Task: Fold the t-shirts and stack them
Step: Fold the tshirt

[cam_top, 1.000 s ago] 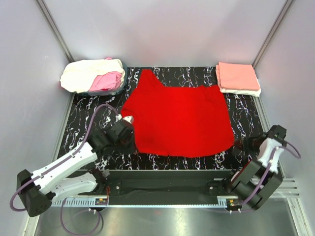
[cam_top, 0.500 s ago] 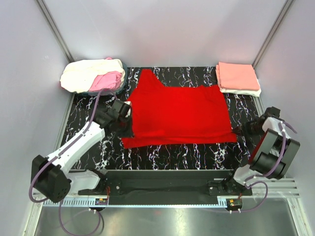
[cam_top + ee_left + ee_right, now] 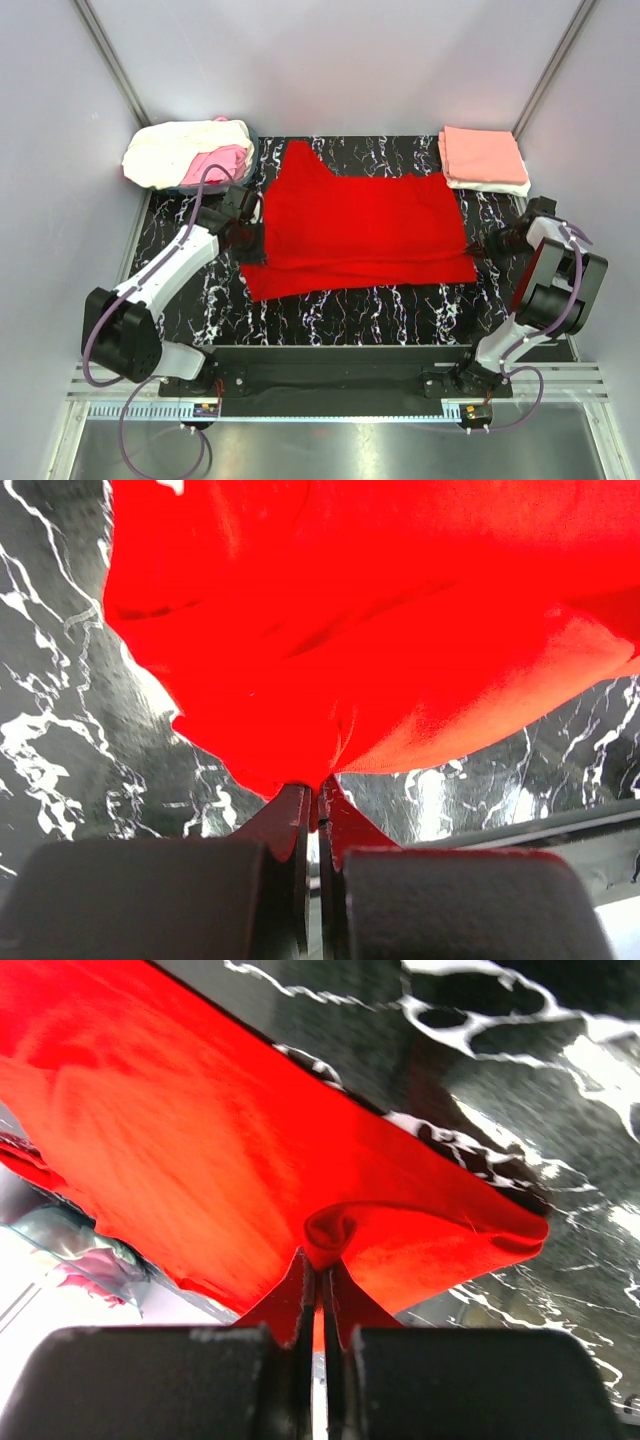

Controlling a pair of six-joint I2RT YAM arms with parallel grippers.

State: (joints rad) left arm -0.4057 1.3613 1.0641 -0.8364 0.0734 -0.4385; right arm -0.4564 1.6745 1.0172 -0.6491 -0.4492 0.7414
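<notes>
A bright red t-shirt (image 3: 360,225) lies spread across the middle of a black marbled table (image 3: 330,310), with a robot arm at each side of it. The left gripper (image 3: 318,798) is clamped tight on a pinch of the shirt's left edge, a small tuck of red cloth caught between its two dark fingers. The right gripper (image 3: 321,1272) is closed the same way on the right edge, and the fabric puckers where it bites. The right holds the cloth low, just above the table, the left somewhat higher

Seen from above, the two held points sit about level with each other on opposite sides, so the cloth between them stays taut and straight. The near part of the shirt looks doubled over itself, with a straight crease along the front. This reads as the middle of a fold, the near half being laid over the far half

At the far left corner a loose heap of shirts (image 3: 185,155), cream-white with pink showing, waits unfolded. At the far right corner sits a neat folded stack (image 3: 483,158), salmon-pink on top of white. That is most likely where the red one goes once folded
</notes>
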